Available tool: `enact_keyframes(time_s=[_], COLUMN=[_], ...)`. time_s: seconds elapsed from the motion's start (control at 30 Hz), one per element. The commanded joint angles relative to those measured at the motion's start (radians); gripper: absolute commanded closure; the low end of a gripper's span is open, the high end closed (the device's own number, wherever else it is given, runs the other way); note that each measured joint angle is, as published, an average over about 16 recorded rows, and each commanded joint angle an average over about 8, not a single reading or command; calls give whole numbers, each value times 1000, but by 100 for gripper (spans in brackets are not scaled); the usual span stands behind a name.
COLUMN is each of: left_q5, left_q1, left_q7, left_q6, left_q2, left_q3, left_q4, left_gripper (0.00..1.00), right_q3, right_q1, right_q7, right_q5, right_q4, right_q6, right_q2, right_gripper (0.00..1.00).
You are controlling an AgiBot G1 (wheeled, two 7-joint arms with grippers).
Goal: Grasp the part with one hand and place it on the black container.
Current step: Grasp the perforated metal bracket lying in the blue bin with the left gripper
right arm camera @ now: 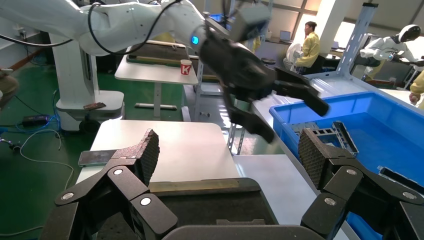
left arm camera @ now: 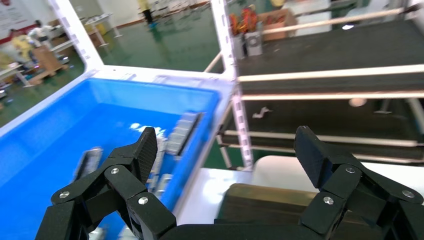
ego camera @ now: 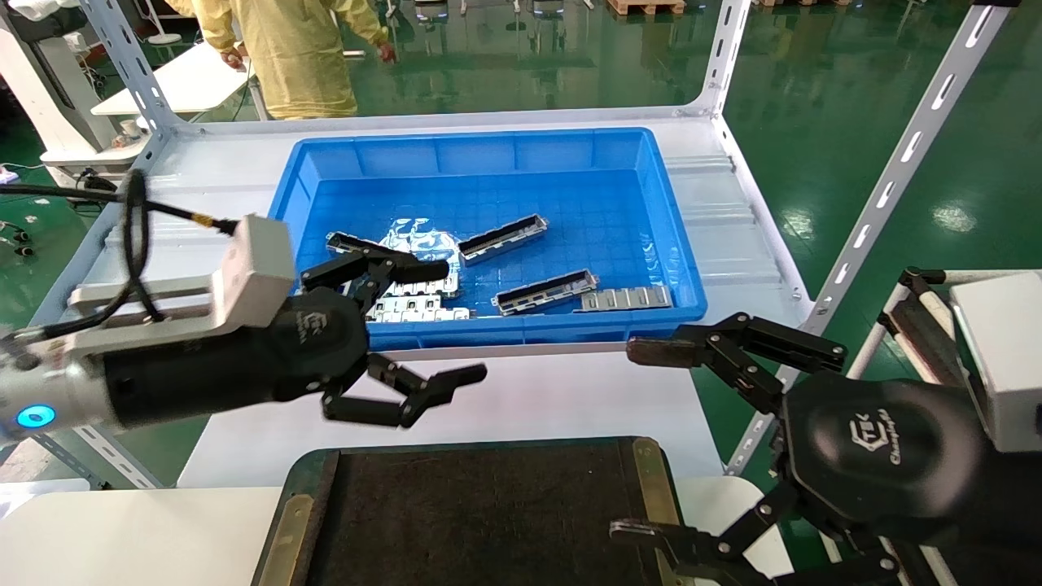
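From the head view, nothing is placed yet: the black container in the near foreground is bare, channel parts lie in the blue bin beyond it, and the left gripper hangs wide open and empty over the bin's near-left rim. The left wrist view shows its fingers spread with nothing between them. In the right wrist view the right gripper is equally open and empty over the container's near-right edge, so grasp, carry and placing all remain.

Left pincer and right pincer both hang spread wide, empty.
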Motion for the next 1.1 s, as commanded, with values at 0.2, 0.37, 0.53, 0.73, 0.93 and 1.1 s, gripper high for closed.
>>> enact_keyframes(time_s=[0.2, 0.37, 0.53, 0.73, 0.93, 1.1], left_q5=[111, 178, 227, 262, 277, 271], left_q1=[-84, -150, -214, -282, -345, -371], left_q7=[29, 70, 124, 206, 286, 331], left_q6=[-105, -186, -270, -355, -434, -486], left_q2=[107, 201, 298, 400, 486, 527], left_q3=[43, 69, 87, 97, 99, 108], left_q4=[124, 257, 412, 591, 755, 838], left_gripper=[0, 0, 0, 0, 0, 0], right_q3=[0, 0, 0, 0, 0, 0], right_q1=[0, 0, 0, 0, 0, 0], right_q7=[0, 0, 0, 0, 0, 0], right_q5=[0, 0, 0, 0, 0, 0], right_q4=[0, 0, 0, 0, 0, 0], right_q6=[0, 0, 0, 0, 0, 0], right_q2=[0, 0, 0, 0, 0, 0], right_gripper=[0, 0, 0, 0, 0, 0])
